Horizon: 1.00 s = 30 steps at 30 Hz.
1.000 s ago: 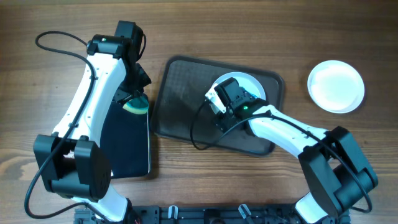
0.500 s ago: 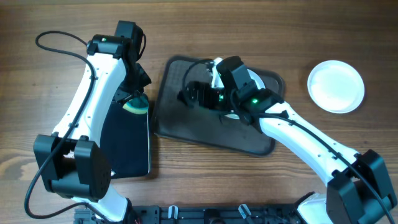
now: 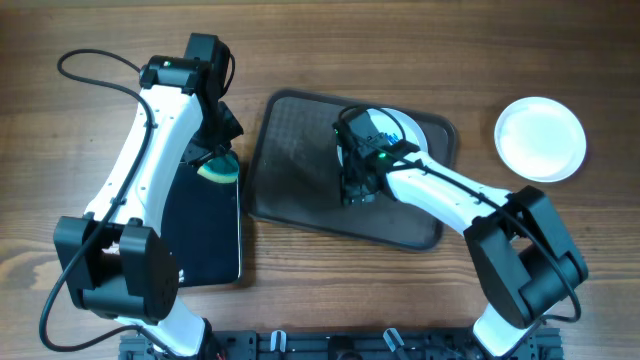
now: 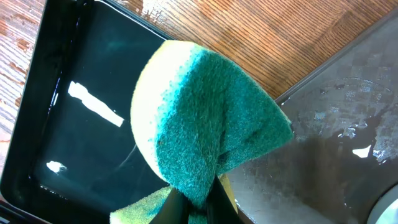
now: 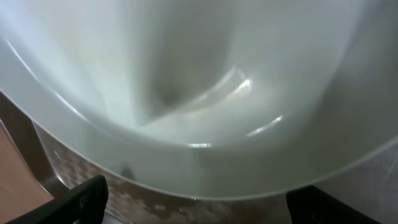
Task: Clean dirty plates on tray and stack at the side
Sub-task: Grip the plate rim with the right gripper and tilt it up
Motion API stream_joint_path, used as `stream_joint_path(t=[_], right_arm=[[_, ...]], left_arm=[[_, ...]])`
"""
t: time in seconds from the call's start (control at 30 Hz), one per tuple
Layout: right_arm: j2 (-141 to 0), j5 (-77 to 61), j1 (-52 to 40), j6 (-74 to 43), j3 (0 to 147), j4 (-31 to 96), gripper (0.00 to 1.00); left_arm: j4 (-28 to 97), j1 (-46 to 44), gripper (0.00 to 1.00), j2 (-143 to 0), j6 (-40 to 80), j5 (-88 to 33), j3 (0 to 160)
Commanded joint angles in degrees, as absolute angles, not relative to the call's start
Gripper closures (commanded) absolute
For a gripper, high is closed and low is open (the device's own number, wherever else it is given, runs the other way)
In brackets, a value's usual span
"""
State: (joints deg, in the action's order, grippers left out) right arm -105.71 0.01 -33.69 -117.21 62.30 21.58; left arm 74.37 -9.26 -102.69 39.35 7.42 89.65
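The tray (image 3: 290, 150) lies at the middle of the wooden table (image 3: 80, 30), dark and textured, with wet patches on its surface. Just beside it at 9 o'clock sits a narrower glossy black tray (image 3: 205, 230), long side running 12 to 6.

One white plate (image 3: 412, 140) rests on the tray toward its 1 o'clock corner, partly covered by the right arm. A second plate (image 3: 540, 138) lies off the tray on the bare wood, well apart at 3 o'clock.

A sponge (image 4: 205, 124), green scouring face over yellow foam, hangs folded above the black tray's 1 o'clock corner, close to the grey tray's rim. The left gripper (image 4: 193, 206) is clenched on its upper edge.

The right gripper (image 3: 358, 188) points down at the 7 o'clock side of the plate on the tray. Its fingers (image 5: 84, 200) are spread wide, one at each lower corner of the wrist view, with the plate's rim filling the space ahead. Whether either finger touches the plate cannot be told.
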Motion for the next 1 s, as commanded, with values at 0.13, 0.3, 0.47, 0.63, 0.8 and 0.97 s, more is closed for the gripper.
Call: stream_joint_path(t=[0.13, 0.3, 0.47, 0.63, 0.8, 0.97], right_arm=[[-106.96, -1.04, -29.87, -118.65, 62.57, 23.68, 0.85], [-106.96, -3.33, -30.17, -116.88, 62.57, 24.93, 0.95], [-106.96, -1.48, -31.92, -105.41, 62.57, 28.45, 0.96], [-106.94, 7.25, -31.9, -76.18, 62.76, 34.2, 0.96], [-106.94, 15.35, -31.92, -55.2, 68.55, 37.71, 0.95], [-106.91, 17.23, -31.86, -47.64, 74.74, 41.91, 0.2]], left_arm=[[74.3, -8.82, 0.96, -102.0, 37.69, 7.33, 90.32], [74.17, -8.84, 0.96, -102.0, 37.69, 7.33, 90.32], [74.35, -8.84, 0.96, -102.0, 37.69, 7.33, 90.32], [74.17, -8.84, 0.96, -102.0, 37.69, 7.33, 90.32], [74.15, -8.84, 0.96, -102.0, 37.74, 7.33, 90.32], [74.13, -8.84, 0.96, -102.0, 37.74, 7.33, 90.32]])
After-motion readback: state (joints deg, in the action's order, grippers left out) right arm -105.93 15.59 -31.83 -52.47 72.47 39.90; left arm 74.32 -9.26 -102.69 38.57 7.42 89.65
